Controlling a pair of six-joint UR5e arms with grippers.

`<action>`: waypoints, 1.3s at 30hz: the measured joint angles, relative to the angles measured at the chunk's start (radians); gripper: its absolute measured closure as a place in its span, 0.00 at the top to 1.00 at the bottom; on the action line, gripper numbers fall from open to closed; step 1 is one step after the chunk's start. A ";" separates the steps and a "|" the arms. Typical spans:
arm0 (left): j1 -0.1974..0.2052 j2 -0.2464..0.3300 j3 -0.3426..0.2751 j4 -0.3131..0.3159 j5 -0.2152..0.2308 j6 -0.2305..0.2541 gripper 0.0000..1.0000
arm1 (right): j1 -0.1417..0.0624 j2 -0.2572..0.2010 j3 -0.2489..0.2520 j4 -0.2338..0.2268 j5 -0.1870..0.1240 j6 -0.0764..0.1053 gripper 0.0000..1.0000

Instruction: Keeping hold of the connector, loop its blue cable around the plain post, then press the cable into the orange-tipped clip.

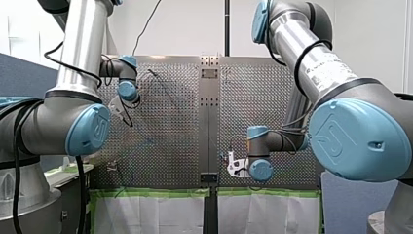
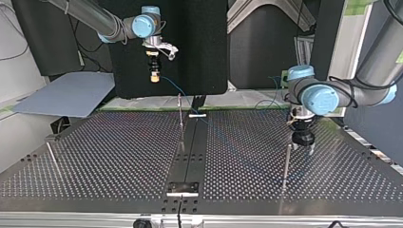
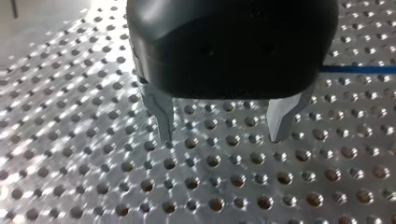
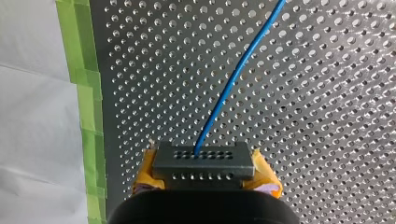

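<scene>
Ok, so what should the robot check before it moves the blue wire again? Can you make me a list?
1. Connector held tight: ok. The right pincer has its yellow pads squeezing the connector on both sides.
2. Wire joined to the connector: ok. The blue cable comes straight out of it.
3. Cable looped round a post: not ok. No loop shows in the top view.
4. Left pincer out of the way: ok. It is open and empty, low over the table, with the cable beside it.
5. Which of the posts has the orange tip: cannot tell, too small.
</scene>
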 joint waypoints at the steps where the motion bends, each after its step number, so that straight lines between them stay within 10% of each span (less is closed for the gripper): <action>1: 0.003 0.000 0.000 0.000 -0.002 -0.012 0.98 | 0.000 0.000 0.000 0.000 0.000 0.000 0.00; 13: 0.033 0.004 -0.013 -0.003 -0.033 -0.133 0.98 | 0.000 0.000 0.000 -0.004 -0.013 0.000 0.00; 39: 0.069 0.031 -0.037 0.101 0.186 -0.330 0.98 | 0.003 0.001 0.000 -0.012 -0.014 0.000 0.00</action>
